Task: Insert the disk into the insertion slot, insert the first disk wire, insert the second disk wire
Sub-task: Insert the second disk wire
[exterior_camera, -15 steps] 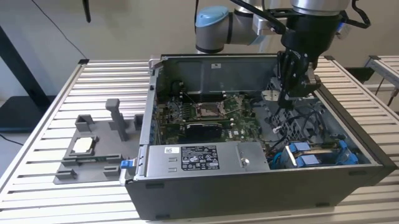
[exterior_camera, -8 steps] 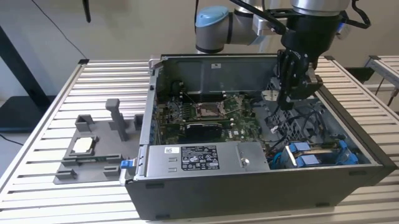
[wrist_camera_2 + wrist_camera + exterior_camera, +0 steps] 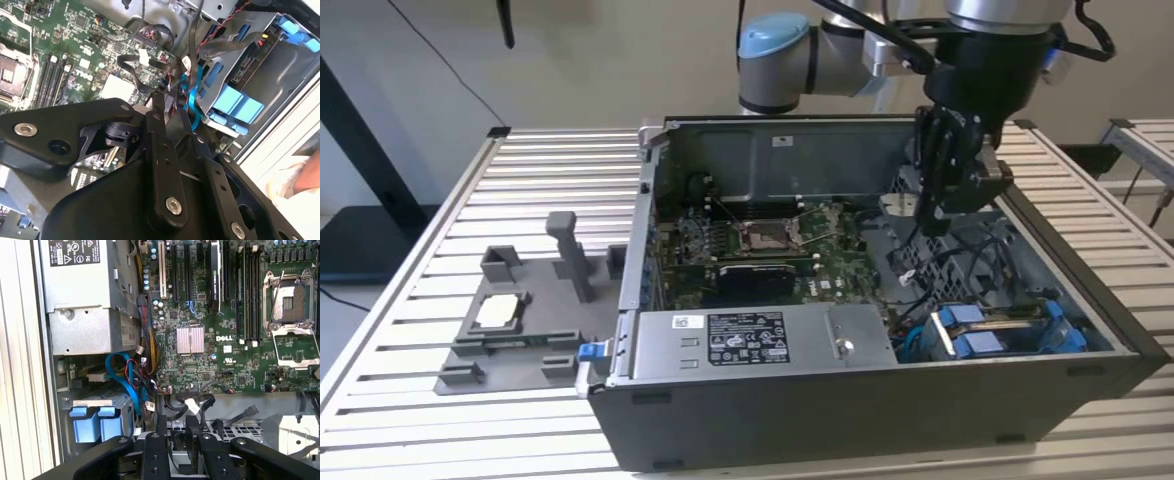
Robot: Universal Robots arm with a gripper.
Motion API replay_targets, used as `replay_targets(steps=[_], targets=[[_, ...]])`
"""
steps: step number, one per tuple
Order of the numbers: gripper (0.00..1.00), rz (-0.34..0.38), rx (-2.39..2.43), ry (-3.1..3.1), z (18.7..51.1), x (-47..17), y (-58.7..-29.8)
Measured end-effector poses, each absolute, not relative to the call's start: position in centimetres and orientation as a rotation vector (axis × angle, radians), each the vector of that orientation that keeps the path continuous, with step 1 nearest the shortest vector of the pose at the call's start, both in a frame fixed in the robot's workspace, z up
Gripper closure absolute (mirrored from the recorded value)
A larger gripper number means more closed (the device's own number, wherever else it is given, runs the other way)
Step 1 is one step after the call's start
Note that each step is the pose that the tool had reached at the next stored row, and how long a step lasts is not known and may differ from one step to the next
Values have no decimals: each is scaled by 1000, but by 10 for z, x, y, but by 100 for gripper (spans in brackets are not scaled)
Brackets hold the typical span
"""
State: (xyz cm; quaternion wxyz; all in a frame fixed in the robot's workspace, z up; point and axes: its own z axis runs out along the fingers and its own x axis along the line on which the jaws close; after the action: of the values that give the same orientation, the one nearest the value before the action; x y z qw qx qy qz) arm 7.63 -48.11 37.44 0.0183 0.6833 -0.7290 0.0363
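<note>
The disk lies in the insertion slot, the grey bay at the corner of the dark case on the exterior view's right. Its blue carrier tabs face into the case. My gripper hangs inside the case above the loose wires beside the motherboard, behind the bay. Both wrist views show its black fingers close together. A dark wire end sits in the narrow gap between them. A black flat wire with a white tag lies just beyond the fingertips. A blue cable runs beside one finger toward the bay.
The silver power-supply box sits beside the bay. The green motherboard covers the case floor, with loose wires between it and the disk. A grey fixture stands on the slatted table on the exterior view's left.
</note>
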Motion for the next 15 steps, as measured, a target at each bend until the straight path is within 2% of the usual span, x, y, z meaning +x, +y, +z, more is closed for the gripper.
replay_targets(steps=[9,11,13,15], targets=[[71,114,2122,-2264,374,78,-481],[73,115,2123,-2265,374,78,-481],[84,115,2123,-2265,374,78,-482],[84,115,2122,-2265,374,78,-483]])
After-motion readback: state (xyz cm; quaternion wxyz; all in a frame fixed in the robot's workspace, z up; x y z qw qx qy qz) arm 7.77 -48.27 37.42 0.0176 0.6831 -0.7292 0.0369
